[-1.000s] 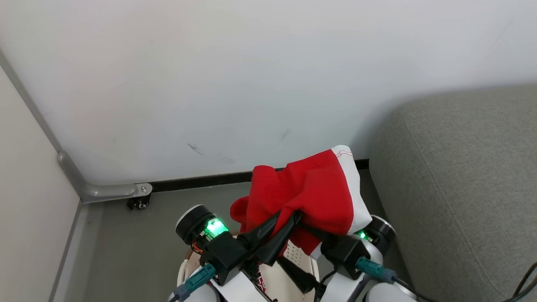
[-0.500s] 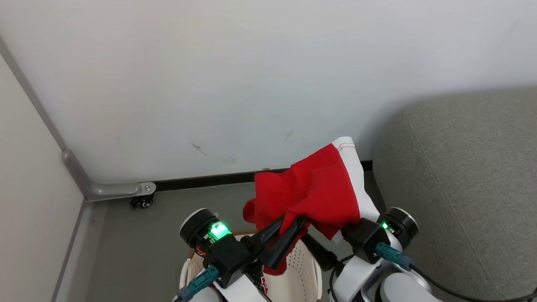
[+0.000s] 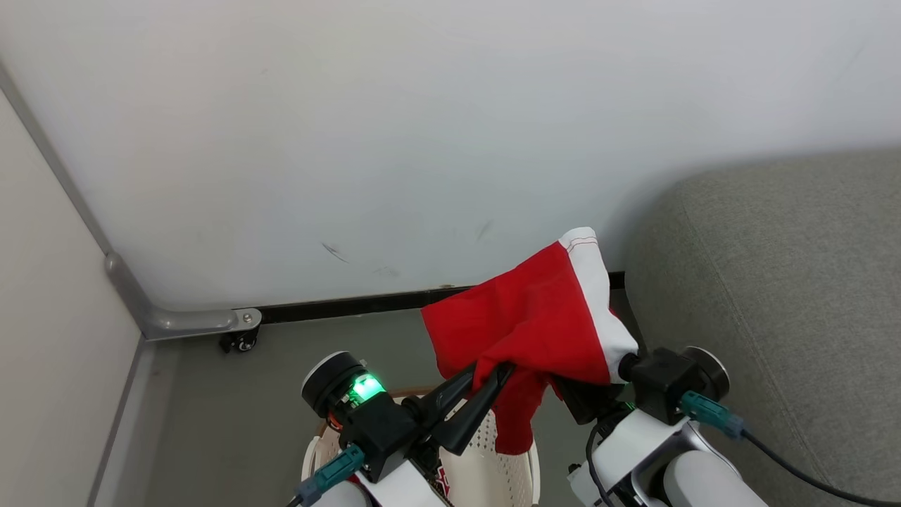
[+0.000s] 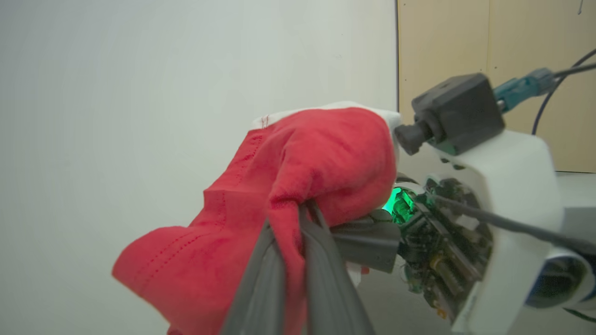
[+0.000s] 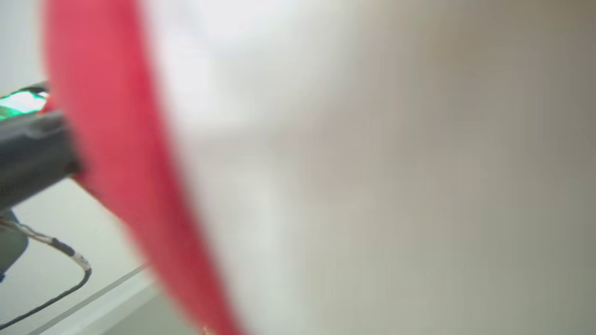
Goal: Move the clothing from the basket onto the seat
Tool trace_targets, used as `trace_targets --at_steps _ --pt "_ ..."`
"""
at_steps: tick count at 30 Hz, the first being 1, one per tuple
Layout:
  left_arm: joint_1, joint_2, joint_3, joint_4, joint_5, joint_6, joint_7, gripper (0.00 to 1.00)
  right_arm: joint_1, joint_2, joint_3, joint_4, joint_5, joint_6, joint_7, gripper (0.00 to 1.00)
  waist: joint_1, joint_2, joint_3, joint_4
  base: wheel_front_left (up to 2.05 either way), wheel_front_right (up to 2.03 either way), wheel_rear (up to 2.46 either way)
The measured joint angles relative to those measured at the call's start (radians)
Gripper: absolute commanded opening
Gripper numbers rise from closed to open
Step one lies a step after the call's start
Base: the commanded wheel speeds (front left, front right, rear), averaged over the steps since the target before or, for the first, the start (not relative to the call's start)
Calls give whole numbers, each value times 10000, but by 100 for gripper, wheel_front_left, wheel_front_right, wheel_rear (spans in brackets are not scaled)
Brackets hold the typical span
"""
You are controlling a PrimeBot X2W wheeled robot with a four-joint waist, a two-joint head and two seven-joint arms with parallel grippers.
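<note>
Grey floor (image 3: pixel 232 408) and white wall (image 3: pixel 422 141) frame a red garment (image 3: pixel 535 317) held up above the basket (image 3: pixel 493 475), beside the seat (image 3: pixel 774 282) and not yet on it. The left fingers (image 3: pixel 447 389) stay clenched on its fold to carry it. The right fingers (image 4: pixel 368 239), wide open a second ago, now seem to pinch its red part past the white band, probably to take it over from the left.

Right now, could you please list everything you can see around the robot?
garment: one, red with a white band, held up above the basket
basket: one, cream, perforated, bottom centre
seat: one, grey, right
wall: one, white, behind
floor: one, grey, below
skirting strip: one, black, wall's foot
metal frame with caster: one, grey, left corner
left gripper: one, dark, shut on garment
right gripper: one, dark, shut on garment's red part
</note>
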Motion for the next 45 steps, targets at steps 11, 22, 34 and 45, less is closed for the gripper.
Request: trace_targets --at_steps 11,22,34,45 --pt "0 -2 173 8 -8 2 0 100 47 0 -523 -696 102 -2 0 0 0 0 83 -30 0 0 0" --pt "1 4 387 71 -6 48 0 100 40 2 -815 -1024 -311 -2 0 0 0 0 170 -40 0 0 0" --pt "78 249 681 401 184 180 0 100 31 2 -1296 -1294 -583 -2 0 0 -1 0 195 -33 0 0 0" --pt "620 426 397 865 535 176 0 100 30 4 -1586 -1615 -740 -2 0 0 0 0 203 -6 0 0 0"
